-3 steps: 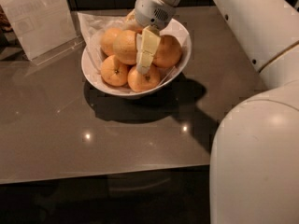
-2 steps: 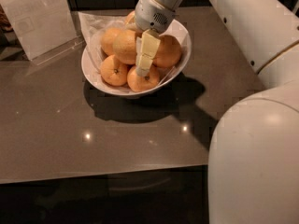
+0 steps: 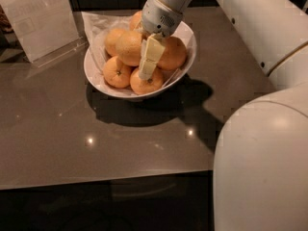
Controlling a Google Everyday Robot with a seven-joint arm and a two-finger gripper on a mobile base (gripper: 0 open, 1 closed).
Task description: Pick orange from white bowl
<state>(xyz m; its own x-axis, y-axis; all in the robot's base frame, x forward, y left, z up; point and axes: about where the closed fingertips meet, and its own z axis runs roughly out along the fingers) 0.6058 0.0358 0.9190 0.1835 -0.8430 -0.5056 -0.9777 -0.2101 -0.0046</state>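
The white bowl [image 3: 188, 42] stands on the dark grey table and holds several oranges. The orange [image 3: 127, 47], the largest and palest fruit, lies on top of the pile left of centre. Smaller, brighter oranges lie at the front left [image 3: 115, 73], front [image 3: 150, 83] and right [image 3: 174, 54]. My gripper [image 3: 148, 60] reaches down from the upper right into the bowl. It sits right against the large orange's right side, between it and the right-hand orange, with its tip over the front orange.
A clear plastic sign holder [image 3: 38, 20] stands at the back left of the table [image 3: 72, 138]. A crumpled clear wrapper [image 3: 96, 25] lies behind the bowl's left rim. My white arm and body [image 3: 262, 148] fill the right side. The table's front edge runs along the bottom.
Hardly anything differs. My gripper stays down among the oranges in the bowl, shifted only very slightly; the oranges and bowl have not moved.
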